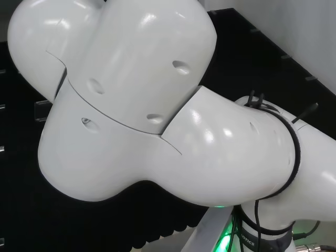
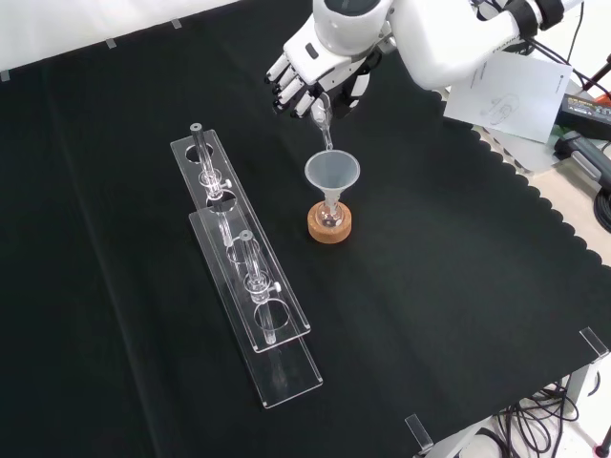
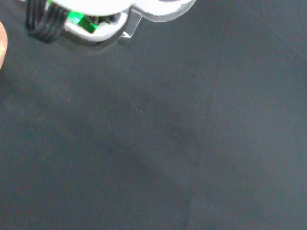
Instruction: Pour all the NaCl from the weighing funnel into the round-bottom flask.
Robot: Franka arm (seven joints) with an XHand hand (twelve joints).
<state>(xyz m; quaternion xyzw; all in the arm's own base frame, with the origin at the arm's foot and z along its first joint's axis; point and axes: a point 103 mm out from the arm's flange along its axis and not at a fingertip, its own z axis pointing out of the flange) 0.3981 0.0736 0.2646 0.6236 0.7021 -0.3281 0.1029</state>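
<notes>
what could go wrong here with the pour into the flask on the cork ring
1. The black and white hand holds the clear glass weighing funnel tilted, its tip at the rim of the clear conical funnel; a small drift could spill salt onto the black cloth.
2. The conical funnel looks top-heavy on the small round-bottom flask, which sits on a cork ring stand; a nudge might tip it.

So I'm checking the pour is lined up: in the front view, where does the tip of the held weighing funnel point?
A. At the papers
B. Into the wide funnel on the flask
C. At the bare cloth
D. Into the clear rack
B: the hand holds the weighing funnel tipped down, its tip just above the wide funnel in the flask on the cork ring.
</notes>
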